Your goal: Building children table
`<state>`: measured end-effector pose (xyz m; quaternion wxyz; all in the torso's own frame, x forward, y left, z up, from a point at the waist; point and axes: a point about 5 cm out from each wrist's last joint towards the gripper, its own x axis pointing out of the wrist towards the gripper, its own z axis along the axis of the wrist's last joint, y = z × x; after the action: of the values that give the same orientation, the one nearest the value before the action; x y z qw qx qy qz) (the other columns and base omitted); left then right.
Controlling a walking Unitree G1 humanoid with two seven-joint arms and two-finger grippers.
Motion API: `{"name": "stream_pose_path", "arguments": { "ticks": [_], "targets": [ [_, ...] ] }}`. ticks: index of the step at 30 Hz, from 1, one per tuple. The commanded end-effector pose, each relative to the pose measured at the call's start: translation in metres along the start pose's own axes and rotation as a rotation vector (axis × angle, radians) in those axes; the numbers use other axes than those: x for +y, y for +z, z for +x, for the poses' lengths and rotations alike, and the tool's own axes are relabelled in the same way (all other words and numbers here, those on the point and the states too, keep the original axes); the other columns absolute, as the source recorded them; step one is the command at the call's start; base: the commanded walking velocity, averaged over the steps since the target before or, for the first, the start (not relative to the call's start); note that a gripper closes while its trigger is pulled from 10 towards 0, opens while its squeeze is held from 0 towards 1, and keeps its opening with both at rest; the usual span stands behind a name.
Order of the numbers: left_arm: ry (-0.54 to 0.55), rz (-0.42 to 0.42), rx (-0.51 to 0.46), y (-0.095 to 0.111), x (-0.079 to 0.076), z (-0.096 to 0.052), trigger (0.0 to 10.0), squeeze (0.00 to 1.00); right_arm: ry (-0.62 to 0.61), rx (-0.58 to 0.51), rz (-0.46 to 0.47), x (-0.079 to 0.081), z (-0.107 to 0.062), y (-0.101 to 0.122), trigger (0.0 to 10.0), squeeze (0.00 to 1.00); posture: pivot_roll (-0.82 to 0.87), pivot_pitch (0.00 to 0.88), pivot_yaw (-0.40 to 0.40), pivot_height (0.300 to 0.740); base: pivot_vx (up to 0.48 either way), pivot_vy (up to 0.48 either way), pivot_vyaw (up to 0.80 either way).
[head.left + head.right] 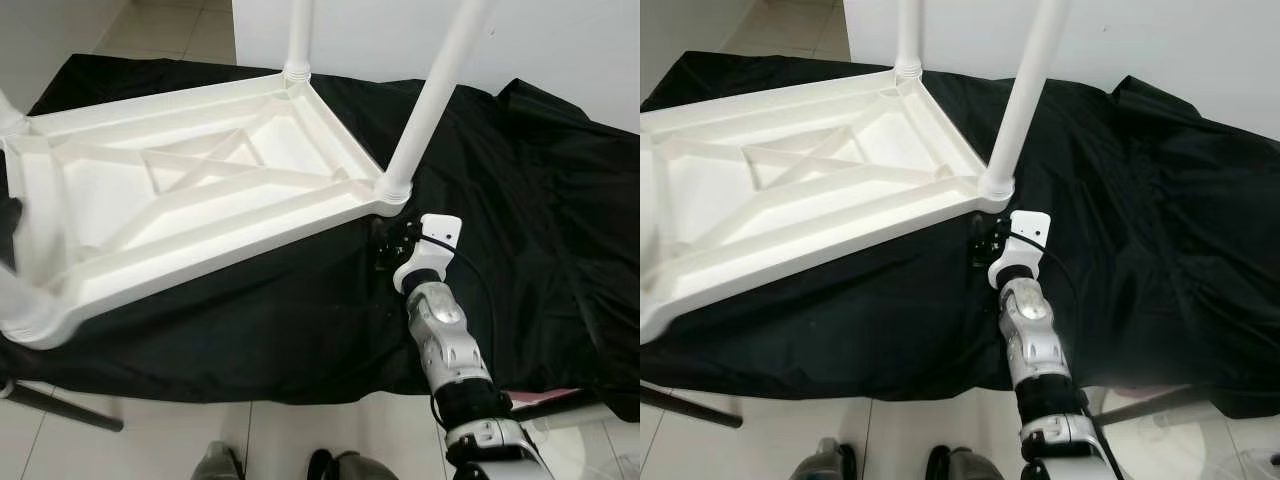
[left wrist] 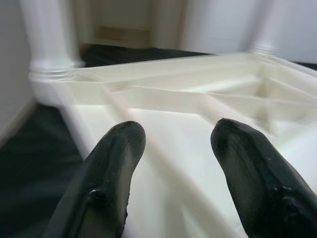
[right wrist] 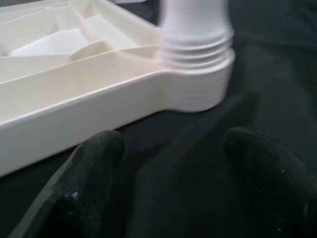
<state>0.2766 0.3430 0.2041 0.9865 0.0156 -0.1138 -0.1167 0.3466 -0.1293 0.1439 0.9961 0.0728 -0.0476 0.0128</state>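
Fingers of the right end effector (image 3: 168, 183) stood apart, low over the black cloth (image 1: 520, 200), just beside the corner socket where one white leg (image 1: 435, 95) rose from the upturned children's table (image 1: 200, 200). Fingers of the left end effector (image 2: 176, 168) were likewise apart, above the table's ribbed underside. Beneath the table, the cloth draped the whole tabletop. Beyond the table stood a white wall (image 1: 560, 40), with pale floor tiles (image 1: 200, 440) below.

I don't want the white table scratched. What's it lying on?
The upside-down white table top lies on a black cloth. The cloth covers whatever is beneath it, so that can't be seen. The right claw is beside one corner.
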Motion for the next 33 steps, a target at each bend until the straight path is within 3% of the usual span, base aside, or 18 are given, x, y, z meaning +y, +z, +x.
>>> {"name": "stream_pose_path", "arguments": {
  "ticks": [1,2,5,7,8,11,15,18,20,21,24,33],
  "targets": [
    [-0.152,-0.007,0.003,-0.002,-0.018,0.003,10.0,0.0,-0.019,0.042,-0.004,-0.002,0.001,-0.007,10.0,0.0,0.08,0.163,-0.072,0.74,0.0,0.0,0.0],
    [-0.188,-0.007,0.004,-0.004,-0.028,0.005,10.0,0.0,-0.027,0.06,-0.002,-0.002,0.003,-0.009,10.0,0.0,0.08,0.162,-0.077,0.74,0.0,0.0,0.0],
    [-0.216,-0.014,0.004,-0.006,-0.036,0.006,10.0,0.0,-0.032,0.069,-0.004,-0.002,0.006,-0.009,10.0,0.0,0.08,0.16,-0.08,0.74,0.0,0.0,0.0],
    [-0.266,-0.041,0.0,-0.007,-0.053,0.006,10.0,0.0,-0.03,0.083,-0.012,-0.001,0.012,-0.01,10.0,0.0,0.08,0.164,-0.082,0.74,0.0,0.0,0.0],
    [-0.302,-0.069,-0.003,-0.008,-0.069,0.006,10.0,0.0,-0.003,0.097,-0.029,0.002,0.016,-0.011,10.0,0.0,0.08,0.161,-0.084,0.74,0.0,0.0,0.0],
    [-0.316,-0.072,-0.006,-0.008,-0.075,0.006,10.0,0.0,0.004,0.098,-0.033,0.003,0.017,-0.012,10.0,0.0,0.09,0.158,-0.085,0.74,0.0,0.0,0.0],
    [-0.438,-0.144,-0.022,-0.004,-0.118,0.005,10.0,0.0,0.008,0.125,-0.042,-0.001,0.027,-0.012,10.0,0.0,0.09,0.149,-0.09,0.74,0.0,0.0,0.0],
    [-0.461,-0.157,-0.022,-0.004,-0.126,0.005,10.0,0.0,0.01,0.131,-0.046,-0.001,0.029,-0.012,10.0,0.0,0.09,0.144,-0.091,0.74,0.0,0.0,0.0],
    [-0.533,-0.202,-0.026,-0.003,-0.151,0.006,10.0,0.0,0.022,0.144,-0.049,-0.001,0.034,-0.01,10.0,0.0,0.09,0.157,-0.093,0.74,0.0,0.0,0.0],
    [-0.533,-0.202,-0.026,-0.003,-0.151,0.006,10.0,0.0,0.022,0.144,-0.049,-0.001,0.034,-0.01,10.0,0.0,0.09,0.157,-0.093,0.74,0.0,0.0,0.0],
    [-0.611,-0.26,-0.03,-0.001,-0.18,0.012,10.0,0.0,0.049,0.155,-0.054,0.001,0.042,-0.005,10.0,0.0,0.08,0.191,-0.09,0.74,0.0,0.0,0.0],
    [-0.71,-0.334,-0.025,0.005,-0.209,0.018,10.0,0.0,0.127,0.135,-0.069,0.011,0.051,0.006,10.0,0.0,0.04,0.232,-0.061,0.74,0.0,0.0,0.0]
  ]
}}
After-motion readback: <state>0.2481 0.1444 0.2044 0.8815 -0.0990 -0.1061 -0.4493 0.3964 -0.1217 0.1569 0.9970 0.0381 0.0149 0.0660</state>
